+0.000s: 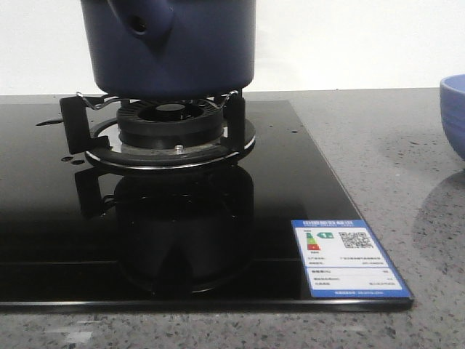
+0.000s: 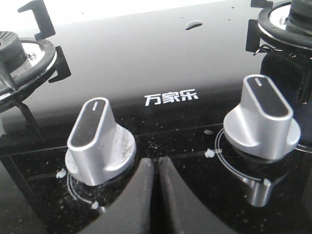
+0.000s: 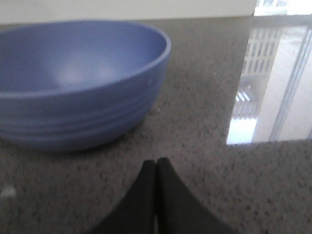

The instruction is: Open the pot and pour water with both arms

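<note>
Dark navy pot [image 1: 168, 47] on the burner grate [image 1: 156, 120] at the right of the black glass cooktop [image 1: 290, 182], top and lid cut off by the front view, so lid state not visible. Likely heavy for its bulk, more so if holding water; stiff walls, matte sides offering some friction but too wide for a single pinch. Best purchase probably at the rounded side lug [image 1: 142, 25] with its small hole, facing near-left; a matching lug on the far side only a guess. Periwinkle bowl [image 3: 78, 83] off to the right on the speckled counter [image 3: 195, 146], well apart from the pot. Left gripper [image 2: 157, 168] clenched, fingertips touching, empty, hovering near two silver knobs [image 2: 97, 139]. Right gripper [image 3: 156, 168] likewise pressed together and empty, just near of the bowl.
</note>
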Robot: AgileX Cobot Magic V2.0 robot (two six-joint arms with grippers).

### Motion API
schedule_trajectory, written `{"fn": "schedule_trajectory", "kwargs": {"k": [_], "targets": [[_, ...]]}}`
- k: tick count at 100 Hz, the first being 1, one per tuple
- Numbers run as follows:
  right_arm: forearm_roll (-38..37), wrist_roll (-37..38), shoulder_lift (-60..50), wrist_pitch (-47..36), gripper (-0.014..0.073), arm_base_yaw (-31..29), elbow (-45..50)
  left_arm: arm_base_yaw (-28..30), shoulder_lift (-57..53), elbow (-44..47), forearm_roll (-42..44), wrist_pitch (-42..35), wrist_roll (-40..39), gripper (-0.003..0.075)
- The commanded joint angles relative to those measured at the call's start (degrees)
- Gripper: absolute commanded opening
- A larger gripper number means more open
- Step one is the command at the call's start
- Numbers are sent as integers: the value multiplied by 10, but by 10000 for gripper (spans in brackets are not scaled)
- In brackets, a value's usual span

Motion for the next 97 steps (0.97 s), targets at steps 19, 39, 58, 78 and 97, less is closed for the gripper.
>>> {"fn": "schedule_trajectory", "kwargs": {"k": [19,39,58,78,97], "targets": [[-7,3,-11,17,-63,-5,15,2,7,19,-4,-43,-6,-20],[-7,3,-11,12,-63,-5,15,2,7,19,-5,-43,-6,-20],[-7,3,-11,12,-63,-5,15,2,7,19,-5,-43,-6,-20],[-7,3,-11,12,-63,-5,15,2,7,19,-5,-43,-6,-20],[-7,3,-11,12,-63,-5,15,2,7,19,-5,-43,-6,-20]]}}
